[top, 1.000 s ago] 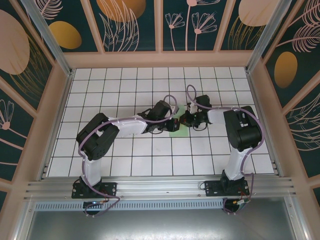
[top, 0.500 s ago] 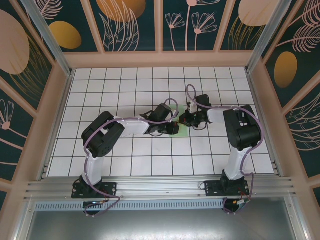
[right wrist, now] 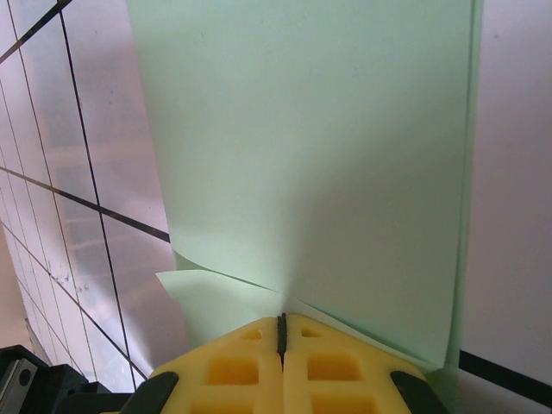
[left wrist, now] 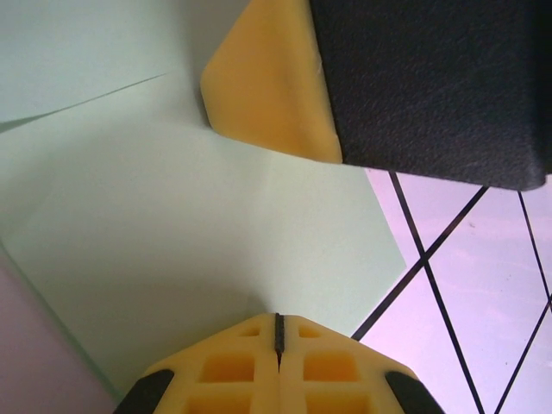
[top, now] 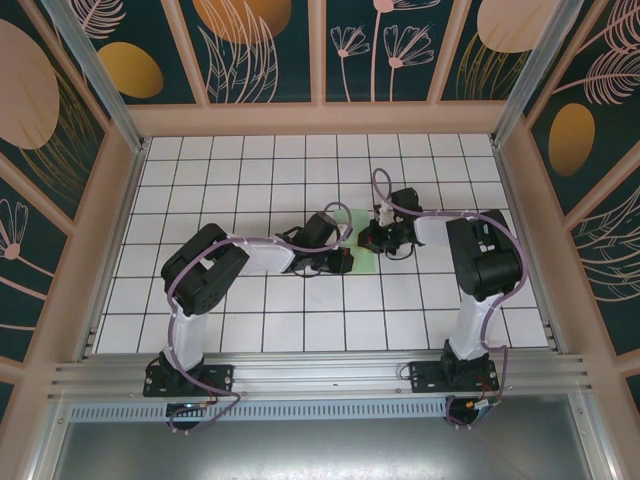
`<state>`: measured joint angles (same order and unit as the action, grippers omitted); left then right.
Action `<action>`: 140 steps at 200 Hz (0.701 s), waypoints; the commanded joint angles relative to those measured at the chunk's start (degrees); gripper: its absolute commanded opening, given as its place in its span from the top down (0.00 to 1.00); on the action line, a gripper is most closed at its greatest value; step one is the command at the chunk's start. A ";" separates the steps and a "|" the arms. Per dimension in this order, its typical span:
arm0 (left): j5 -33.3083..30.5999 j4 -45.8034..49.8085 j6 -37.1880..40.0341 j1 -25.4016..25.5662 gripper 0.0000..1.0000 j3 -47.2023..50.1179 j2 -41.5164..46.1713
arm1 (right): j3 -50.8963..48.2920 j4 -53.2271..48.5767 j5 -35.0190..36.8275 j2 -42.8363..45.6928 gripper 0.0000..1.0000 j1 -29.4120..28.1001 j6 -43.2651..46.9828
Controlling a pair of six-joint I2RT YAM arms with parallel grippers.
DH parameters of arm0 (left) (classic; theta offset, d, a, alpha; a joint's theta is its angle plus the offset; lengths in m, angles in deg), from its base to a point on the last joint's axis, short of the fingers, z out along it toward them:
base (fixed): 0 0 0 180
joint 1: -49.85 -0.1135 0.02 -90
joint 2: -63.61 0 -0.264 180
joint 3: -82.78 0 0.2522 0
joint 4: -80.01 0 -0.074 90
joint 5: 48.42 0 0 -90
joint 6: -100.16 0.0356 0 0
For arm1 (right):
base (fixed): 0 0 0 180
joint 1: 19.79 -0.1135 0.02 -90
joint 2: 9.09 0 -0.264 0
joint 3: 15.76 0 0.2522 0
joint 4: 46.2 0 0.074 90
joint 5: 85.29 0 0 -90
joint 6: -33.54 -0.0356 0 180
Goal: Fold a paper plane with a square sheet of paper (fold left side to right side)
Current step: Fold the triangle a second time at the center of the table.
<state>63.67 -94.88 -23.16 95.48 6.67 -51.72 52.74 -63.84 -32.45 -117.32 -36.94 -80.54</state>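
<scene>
**Two arms, one crease.** At the middle of the tiled worktop (top: 250, 330), your arms meet over the square sheet of paper (right wrist: 302, 155), which lies flat on the tiles between and under them. The left tool (left wrist: 278, 338) is clenched, with nothing visible between its fingertips, and its tips rest on the pale green surface. The right tool (right wrist: 281, 332) is clenched likewise and bears on the sheet from the other side, one of its yellow pads (left wrist: 267, 86) just across from the left tool.

From the right wrist, a second layer peeks out beneath the top one near the tool. From the left wrist, an edge line crosses the paper. The left side therefore looks already brought over, and the step in hand reads as pressing that fold flat rather than lifting.

Your next move calls for one tool to pin the doubled sheet while the other draws its closed tips along the folded edge. Use light, even pressure — thin paper may skid on smooth tiles and pull the edges out of line.
</scene>
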 commanded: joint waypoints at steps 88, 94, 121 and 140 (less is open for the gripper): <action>-0.82 3.27 -3.10 -0.37 1.00 9.77 4.92 | 0.05 -5.02 4.00 -2.78 1.00 0.08 1.75; -0.82 3.20 -3.23 -0.42 1.00 10.11 5.13 | -0.02 -5.03 3.95 -2.86 1.00 0.07 1.77; -1.39 3.40 -3.33 -0.46 1.00 11.51 6.81 | 0.00 -4.66 3.53 -2.69 1.00 0.02 1.75; -1.16 3.38 -3.29 -0.83 1.00 12.14 8.33 | -0.21 -3.81 2.71 -2.45 1.00 0.06 1.59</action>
<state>63.34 -97.70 -25.56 95.22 16.37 -45.16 53.15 -64.54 -32.91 -117.63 -36.94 -80.34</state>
